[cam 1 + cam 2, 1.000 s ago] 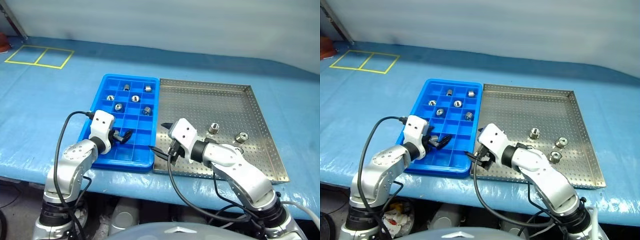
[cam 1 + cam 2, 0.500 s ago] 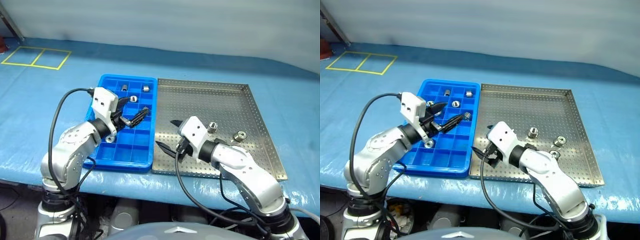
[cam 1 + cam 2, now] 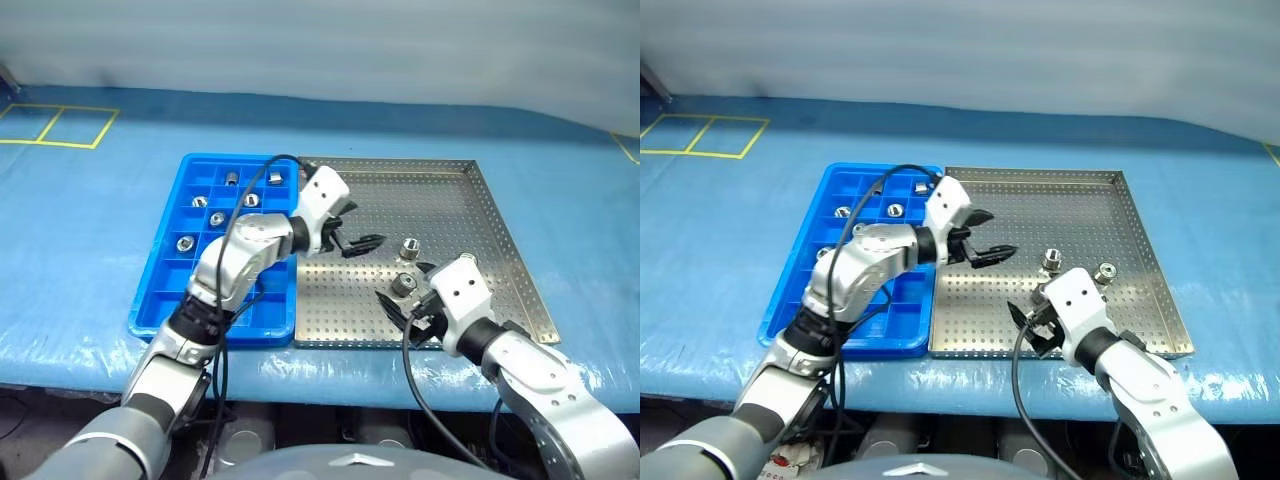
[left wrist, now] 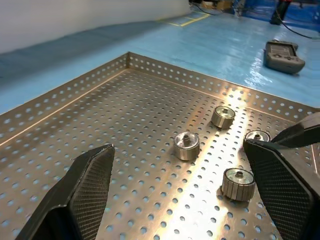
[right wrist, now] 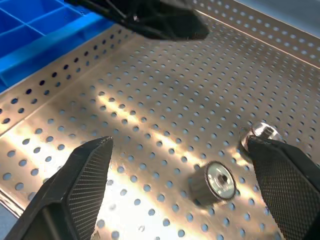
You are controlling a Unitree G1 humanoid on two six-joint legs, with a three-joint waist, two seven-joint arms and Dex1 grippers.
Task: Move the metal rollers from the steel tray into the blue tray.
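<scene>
The right pincer (image 3: 400, 308) hides part of one roller in the head views. Some metal rollers (image 4: 187, 146) sit in the steel tray (image 3: 1080, 200), and others (image 3: 186, 241) sit in the blue tray (image 3: 160, 290) beside it. The left pincer (image 3: 990, 238) reaches across over the steel tray, spread wide and empty. The right pincer is low near the front rim, spread wide and empty too.

We are looking at a workshop or robot test bay. The bench is covered with a pale blue plastic sheet (image 3: 80, 230), and yellow tape squares (image 3: 55, 126) mark it out. A perforated steel tray (image 3: 455, 215) sits beside a blue compartment tray (image 3: 160, 290) holding machined metal rollers (image 3: 217, 219). Beyond, a handheld controller (image 4: 283, 54) and cables (image 4: 300, 35) lie about.
</scene>
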